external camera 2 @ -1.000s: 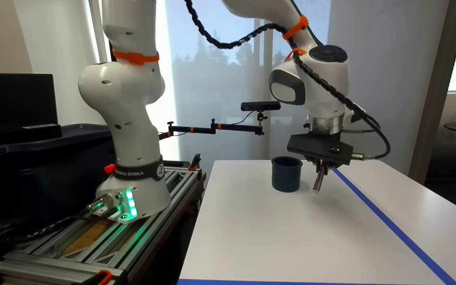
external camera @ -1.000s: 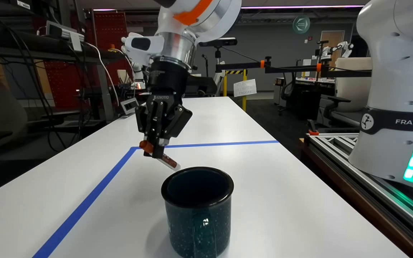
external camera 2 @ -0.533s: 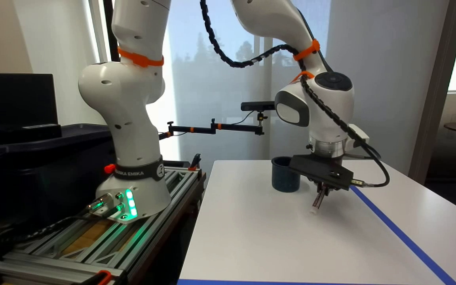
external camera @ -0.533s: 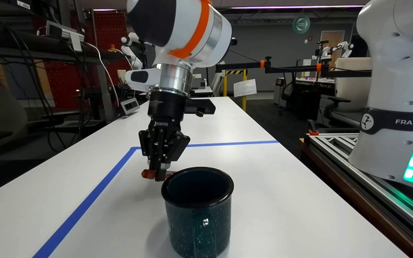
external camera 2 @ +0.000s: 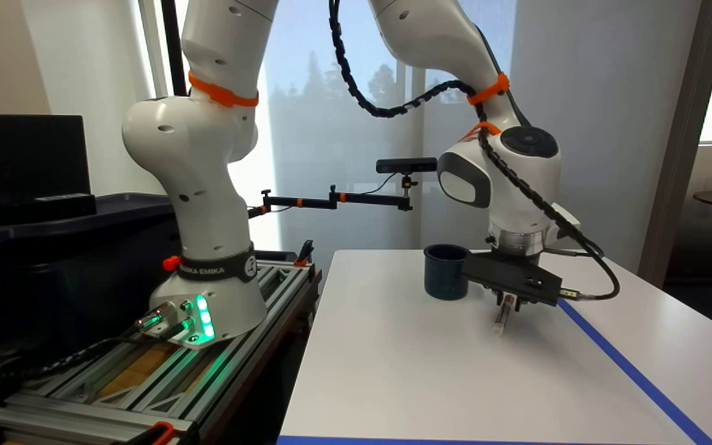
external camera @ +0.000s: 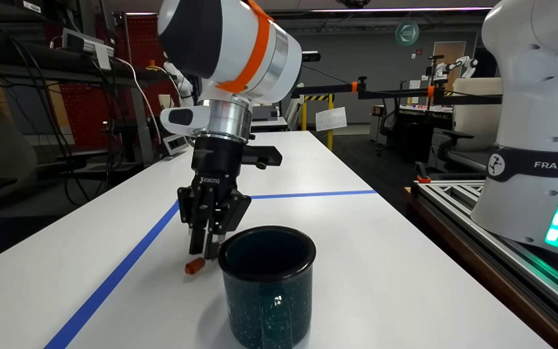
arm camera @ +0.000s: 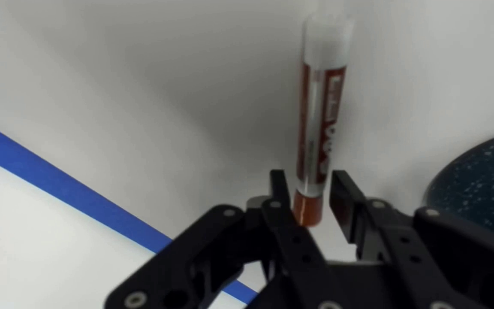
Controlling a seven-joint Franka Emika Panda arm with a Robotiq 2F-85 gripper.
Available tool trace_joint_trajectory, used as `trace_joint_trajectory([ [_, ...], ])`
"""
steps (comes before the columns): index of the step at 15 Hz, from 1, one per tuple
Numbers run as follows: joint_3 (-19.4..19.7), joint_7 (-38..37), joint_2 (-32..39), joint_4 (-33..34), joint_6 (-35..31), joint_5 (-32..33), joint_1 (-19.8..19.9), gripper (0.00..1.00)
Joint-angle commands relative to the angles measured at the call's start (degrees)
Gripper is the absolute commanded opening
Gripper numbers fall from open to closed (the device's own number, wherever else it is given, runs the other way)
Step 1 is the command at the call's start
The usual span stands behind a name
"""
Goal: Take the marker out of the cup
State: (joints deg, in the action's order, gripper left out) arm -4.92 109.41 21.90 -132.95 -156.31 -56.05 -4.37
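The end effector [arm camera: 309,182] stands slightly parted, its 2 fingers [arm camera: 279,189] seen either side of the marker [arm camera: 319,122]; contact unclear.

Cup [external camera: 267,293]: glossy, enamel-like. Marker [arm camera: 320,116]: smooth, plastic-looking. Gripper [arm camera: 308,183]: matt. Arm [external camera 2: 190,142]: smooth, satin. Tabletop [external camera 2: 418,371]: smooth. Base frame [external camera 2: 93,413]: metal.

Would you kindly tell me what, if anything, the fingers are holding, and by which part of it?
Nothing appears held: the fingers stand apart with gaps beside the marker, and its orange cap shows below them in an exterior view.
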Motion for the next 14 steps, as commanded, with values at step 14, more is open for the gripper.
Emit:
trace_joint_trajectory([
  [14, -1.9, -22.4, -21.3, -10.2, 2.9, -2.7, -0.9, 1.00],
])
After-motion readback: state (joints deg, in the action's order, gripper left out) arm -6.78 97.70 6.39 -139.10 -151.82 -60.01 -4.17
